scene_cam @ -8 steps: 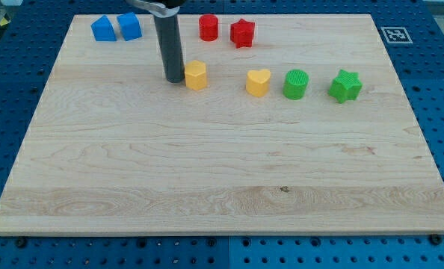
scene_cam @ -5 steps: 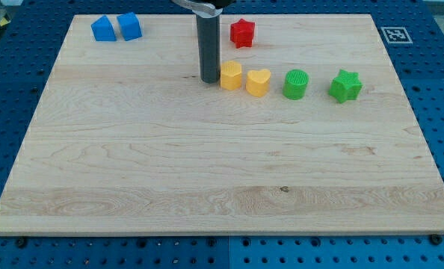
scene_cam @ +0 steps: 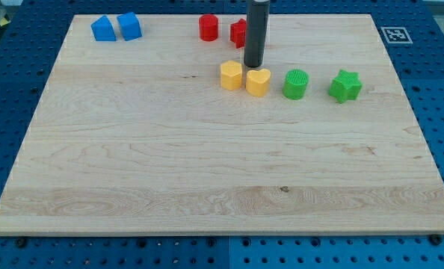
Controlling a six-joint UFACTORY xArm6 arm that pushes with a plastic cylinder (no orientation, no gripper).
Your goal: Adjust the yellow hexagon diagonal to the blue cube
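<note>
The yellow hexagon [scene_cam: 231, 75] sits on the wooden board [scene_cam: 207, 164] just above mid-height, touching or nearly touching the yellow heart [scene_cam: 258, 81] on its right. The blue cube [scene_cam: 129, 26] stands at the view's top left, next to a second blue block [scene_cam: 102, 28]. My tip [scene_cam: 253, 65] is just above the gap between the hexagon and the heart, up and right of the hexagon, apart from it. The rod hides part of the red star [scene_cam: 239, 33].
A red cylinder [scene_cam: 208, 28] stands at the top, left of the rod. A green cylinder [scene_cam: 296, 84] and a green star [scene_cam: 345, 86] stand in a row right of the yellow heart. A marker tag [scene_cam: 395, 34] lies off the board's top right corner.
The yellow hexagon was pushed right, from mid-left to beside the yellow heart. My tip then left the hexagon's left side and moved up and right, above the two yellow blocks.
</note>
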